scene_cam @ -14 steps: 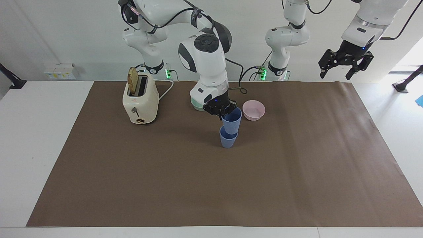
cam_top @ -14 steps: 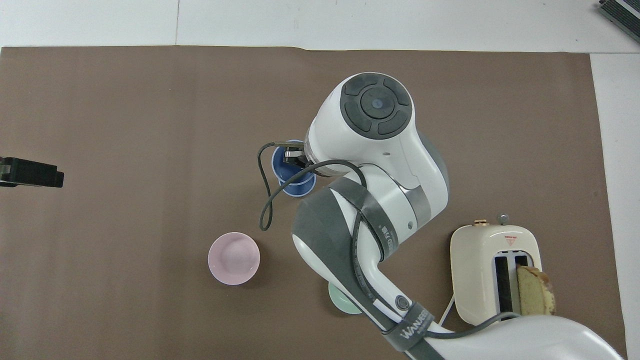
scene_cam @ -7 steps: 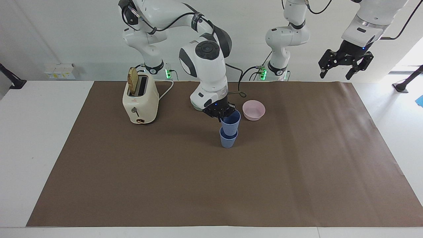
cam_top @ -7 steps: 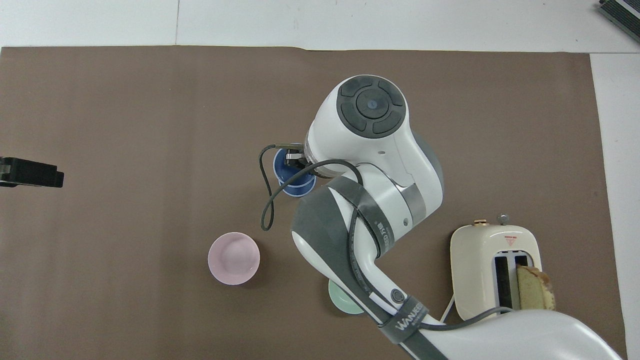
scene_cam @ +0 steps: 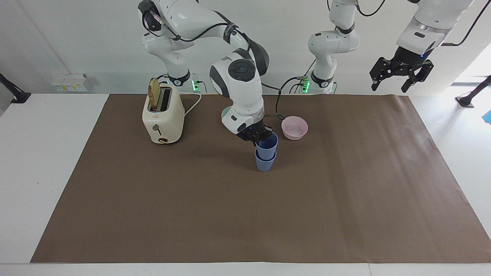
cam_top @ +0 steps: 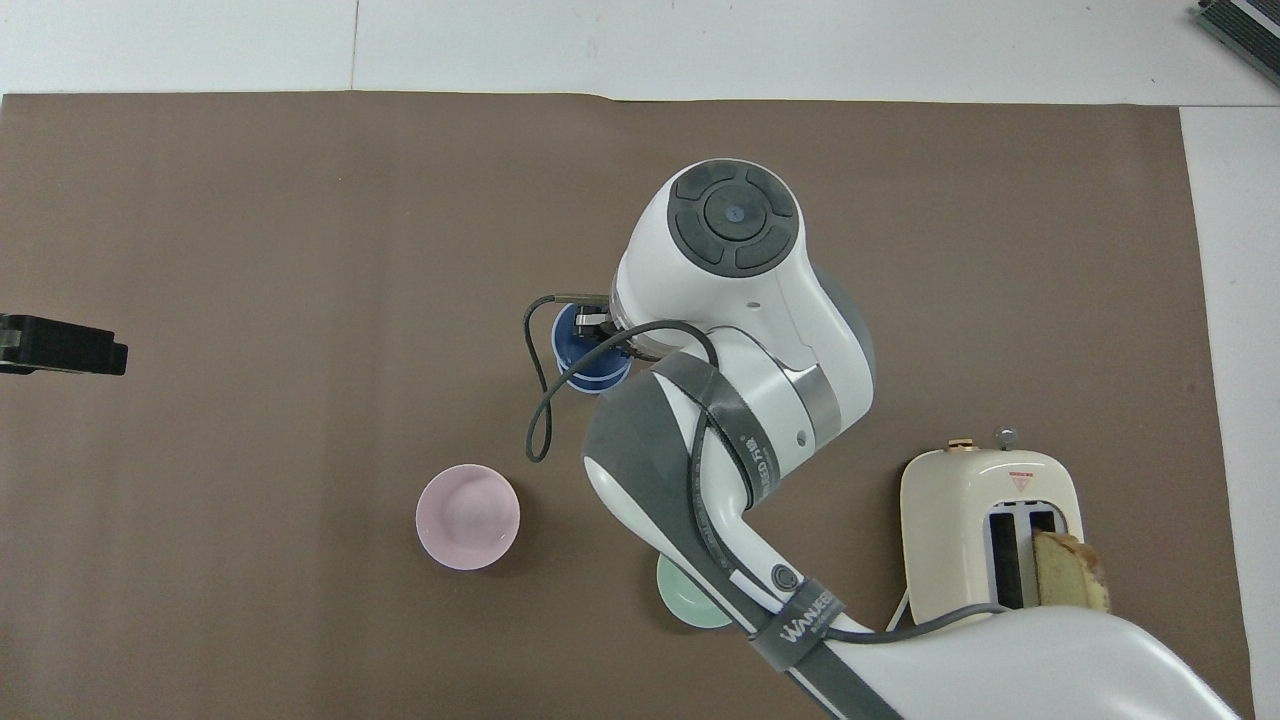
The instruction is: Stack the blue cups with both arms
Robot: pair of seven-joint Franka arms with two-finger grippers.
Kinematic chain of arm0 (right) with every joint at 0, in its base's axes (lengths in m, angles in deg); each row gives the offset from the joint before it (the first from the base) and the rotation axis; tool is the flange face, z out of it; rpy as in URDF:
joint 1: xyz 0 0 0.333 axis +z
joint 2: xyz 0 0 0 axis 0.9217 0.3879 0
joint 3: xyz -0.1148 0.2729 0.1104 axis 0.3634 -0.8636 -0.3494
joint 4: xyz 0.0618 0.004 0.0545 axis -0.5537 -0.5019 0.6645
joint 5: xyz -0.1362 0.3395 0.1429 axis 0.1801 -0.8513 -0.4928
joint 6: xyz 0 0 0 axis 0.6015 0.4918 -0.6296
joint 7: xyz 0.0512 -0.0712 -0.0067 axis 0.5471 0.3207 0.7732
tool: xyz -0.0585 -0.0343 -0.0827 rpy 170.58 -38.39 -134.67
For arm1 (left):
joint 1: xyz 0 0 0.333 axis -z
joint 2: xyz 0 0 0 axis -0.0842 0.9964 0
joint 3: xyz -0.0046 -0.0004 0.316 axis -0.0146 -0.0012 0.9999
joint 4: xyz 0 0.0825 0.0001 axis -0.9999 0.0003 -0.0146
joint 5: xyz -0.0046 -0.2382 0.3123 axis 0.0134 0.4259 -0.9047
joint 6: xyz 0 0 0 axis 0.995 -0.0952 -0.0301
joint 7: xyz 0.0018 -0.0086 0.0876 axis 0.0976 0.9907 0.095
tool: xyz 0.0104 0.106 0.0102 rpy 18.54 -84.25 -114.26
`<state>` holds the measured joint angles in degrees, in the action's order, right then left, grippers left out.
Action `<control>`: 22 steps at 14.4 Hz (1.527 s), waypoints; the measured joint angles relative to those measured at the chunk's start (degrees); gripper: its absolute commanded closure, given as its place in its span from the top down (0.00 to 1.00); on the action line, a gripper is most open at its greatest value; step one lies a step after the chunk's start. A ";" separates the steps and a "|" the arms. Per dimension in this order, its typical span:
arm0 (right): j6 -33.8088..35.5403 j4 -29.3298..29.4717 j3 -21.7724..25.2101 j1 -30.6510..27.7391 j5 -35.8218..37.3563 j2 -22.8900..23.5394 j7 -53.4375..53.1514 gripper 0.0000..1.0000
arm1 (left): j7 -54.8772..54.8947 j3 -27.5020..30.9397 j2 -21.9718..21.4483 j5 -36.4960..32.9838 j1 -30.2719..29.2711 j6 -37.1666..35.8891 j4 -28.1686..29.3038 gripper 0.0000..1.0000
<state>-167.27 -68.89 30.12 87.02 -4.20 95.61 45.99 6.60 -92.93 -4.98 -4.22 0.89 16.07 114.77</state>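
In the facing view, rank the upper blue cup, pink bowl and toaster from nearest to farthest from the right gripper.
1. upper blue cup: the right gripper is at its rim, and it sits partly nested in the lower blue cup.
2. pink bowl: beside the gripper, toward the left arm's end.
3. toaster: farthest, toward the right arm's end.

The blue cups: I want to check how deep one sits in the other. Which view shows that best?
The facing view: the upper cup, held by the right gripper, sits partly inside the lower cup. The overhead view shows only parts of both blue rims beside the arm.
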 measured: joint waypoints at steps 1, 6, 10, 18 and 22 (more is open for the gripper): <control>-0.08 -0.11 0.02 0.00 0.12 0.18 0.00 0.00 | 0.00 0.00 0.00 0.00 0.00 0.00 0.00 1.00; -0.55 -0.35 0.04 -0.05 0.27 0.67 0.00 0.33 | 0.00 0.00 0.00 0.00 0.00 -0.03 0.00 1.00; -1.62 -0.36 0.07 -0.12 0.29 0.68 -0.01 0.55 | 0.00 0.00 0.00 0.00 0.00 -0.04 0.00 1.00; 2.58 1.07 0.25 -2.67 3.98 0.10 0.43 1.00 | 0.00 0.00 0.00 0.00 0.00 -0.05 0.00 1.00; 9.11 3.09 0.39 -8.32 4.45 -3.56 7.93 1.00 | 0.00 0.00 0.00 0.00 0.00 -0.06 0.00 1.00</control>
<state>-158.17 -65.80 30.51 78.70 0.25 92.05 53.92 6.60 -92.93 -4.98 -4.22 0.88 16.01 114.77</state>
